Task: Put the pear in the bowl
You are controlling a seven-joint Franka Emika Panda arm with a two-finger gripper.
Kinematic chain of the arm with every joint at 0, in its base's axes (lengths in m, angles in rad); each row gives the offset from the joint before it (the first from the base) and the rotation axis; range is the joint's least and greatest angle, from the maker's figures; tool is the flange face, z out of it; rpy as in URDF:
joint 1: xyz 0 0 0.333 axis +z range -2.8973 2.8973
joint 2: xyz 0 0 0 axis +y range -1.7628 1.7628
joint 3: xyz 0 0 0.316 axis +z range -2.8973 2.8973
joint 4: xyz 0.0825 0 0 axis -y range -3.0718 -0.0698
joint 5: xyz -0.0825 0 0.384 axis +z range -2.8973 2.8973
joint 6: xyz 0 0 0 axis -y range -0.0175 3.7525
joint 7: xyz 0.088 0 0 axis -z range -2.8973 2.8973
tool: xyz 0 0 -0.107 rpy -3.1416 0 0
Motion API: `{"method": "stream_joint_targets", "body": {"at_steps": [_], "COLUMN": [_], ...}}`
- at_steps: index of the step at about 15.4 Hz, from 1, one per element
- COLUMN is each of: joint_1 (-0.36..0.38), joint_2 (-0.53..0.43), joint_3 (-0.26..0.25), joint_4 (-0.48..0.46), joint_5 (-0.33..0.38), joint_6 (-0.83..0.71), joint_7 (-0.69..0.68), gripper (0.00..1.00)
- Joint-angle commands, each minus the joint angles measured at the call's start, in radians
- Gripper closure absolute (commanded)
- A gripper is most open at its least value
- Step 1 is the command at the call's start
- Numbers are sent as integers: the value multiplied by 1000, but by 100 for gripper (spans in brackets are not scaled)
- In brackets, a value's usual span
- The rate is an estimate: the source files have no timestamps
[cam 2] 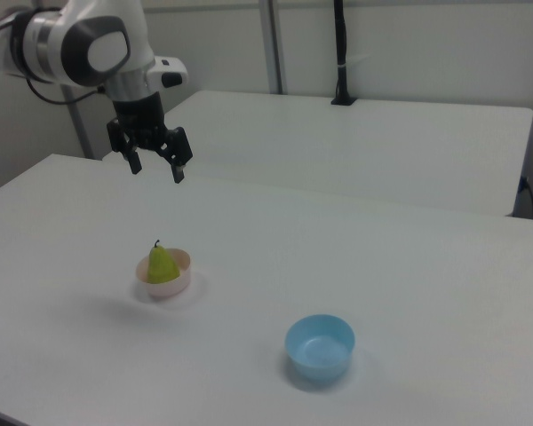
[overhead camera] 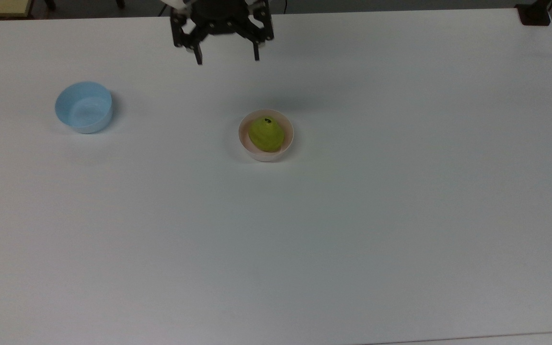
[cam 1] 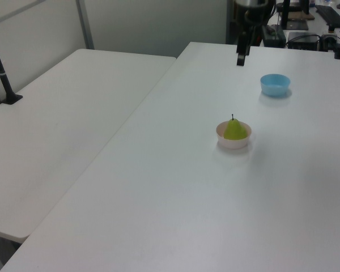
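Pear (overhead camera: 266, 134) sits upright inside the pale pink bowl (overhead camera: 287, 143), stem up, near the middle of the white bench (overhead camera: 352, 239). Gripper (overhead camera: 228, 60) hangs high above the bench, well apart from the bowl; its fingers (cam 2: 178, 172) are spread and hold nothing. Light blue bowl (overhead camera: 84, 107) stands well apart, toward the top view's left, with nothing in it
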Motion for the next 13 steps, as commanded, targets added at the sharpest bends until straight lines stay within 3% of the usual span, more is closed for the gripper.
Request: {"method": "stream_joint_targets", "body": {"at_steps": [1,3,6,13], "joint_1": [-48,-79,-185,-177], "joint_2": [-76,-87,-85,-83], "joint_3": [2,20,123,123], "joint_4": [-9,-9,-9,-8], "joint_5": [-7,-8,-21,-21], "joint_6": [-71,-74,-72,-71], "joint_7": [19,2,-107,-70], "gripper": [0,0,0,0]}}
